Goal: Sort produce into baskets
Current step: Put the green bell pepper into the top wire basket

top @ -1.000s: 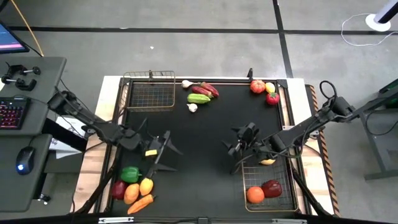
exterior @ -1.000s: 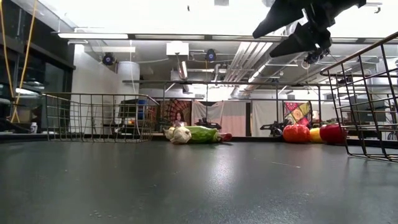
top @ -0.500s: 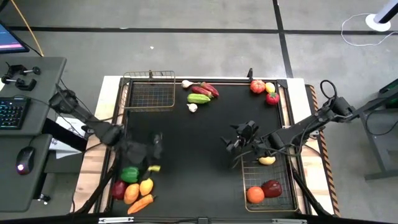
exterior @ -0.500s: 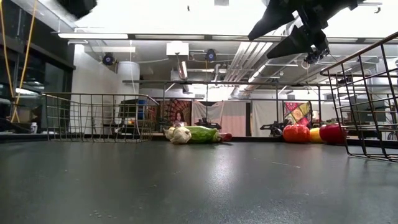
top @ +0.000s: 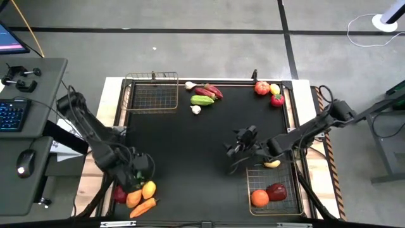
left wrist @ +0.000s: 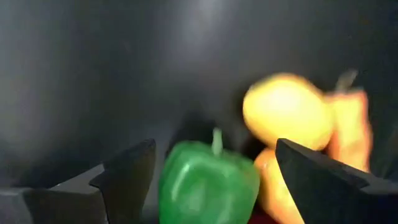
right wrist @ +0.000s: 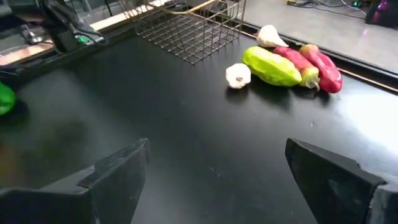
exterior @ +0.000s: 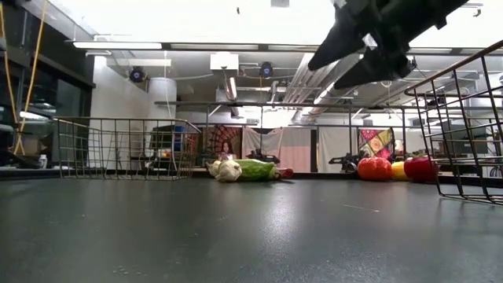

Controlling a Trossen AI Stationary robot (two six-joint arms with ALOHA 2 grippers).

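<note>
Left gripper [left wrist: 211, 171] jaws wide, empty, low over near-left produce pile; green pepper [left wrist: 208, 183] between fingers, lemon [top: 149, 189] and carrot [top: 143, 206] just beside. Right gripper [right wrist: 214, 168] wide, empty, raised above mat centre-right, beside silvery basket [top: 292, 197] at near right holding orange [top: 259, 197], dark-red piece [top: 276, 190], lemon. Coppery basket [top: 152, 93] far left. Cucumber [right wrist: 272, 66], garlic [right wrist: 238, 75], red pieces far centre; tomato, yellow piece, small red piece far right.

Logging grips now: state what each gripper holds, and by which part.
Nothing is held. The left gripper stands open around the green pepper, not closed on it; the right gripper hangs open and empty.
</note>
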